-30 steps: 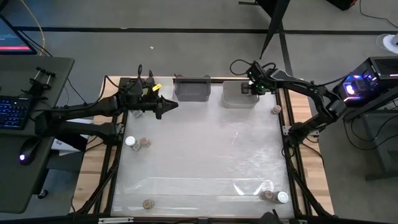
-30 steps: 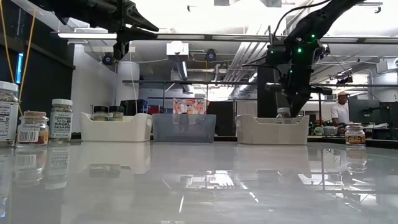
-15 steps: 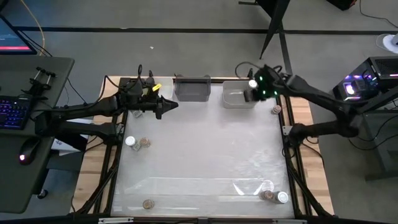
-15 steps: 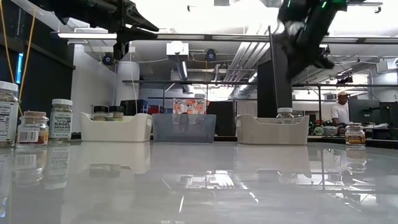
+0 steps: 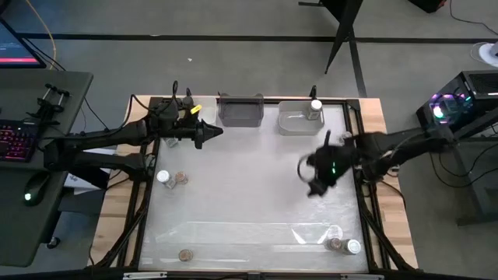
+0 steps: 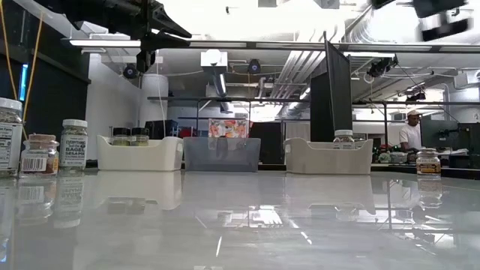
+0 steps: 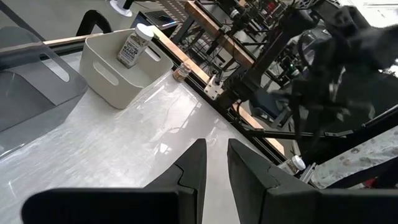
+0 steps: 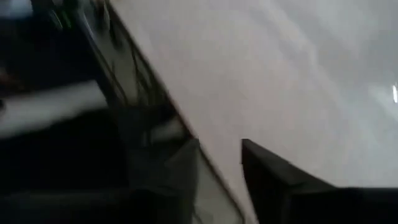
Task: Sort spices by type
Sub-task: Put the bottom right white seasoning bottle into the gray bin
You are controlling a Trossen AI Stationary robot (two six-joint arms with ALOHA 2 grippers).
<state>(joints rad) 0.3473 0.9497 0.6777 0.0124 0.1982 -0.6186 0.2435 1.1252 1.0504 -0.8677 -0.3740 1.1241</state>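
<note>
A white-capped spice jar stands upright in the far-right white bin, also seen in the left wrist view as the jar. Two dark-capped jars stand in the far-left white bin. Loose jars stand on the table: a white-capped one next to a brown-capped one, one brown-capped, and a few near the right corner. My left gripper hovers open by the far-left bin. My right gripper is open above the table's right half, holding nothing.
A grey see-through bin sits between the two white bins at the far edge. A brown-capped jar stands beside the right bin near the table's right rail. A person shows far behind the table. The middle of the table is bare.
My right gripper rose from the far-right white bin, leaving the white-capped jar standing in it, then swung fast toward the near edge, ending above the table's right half. The left arm stayed still.
</note>
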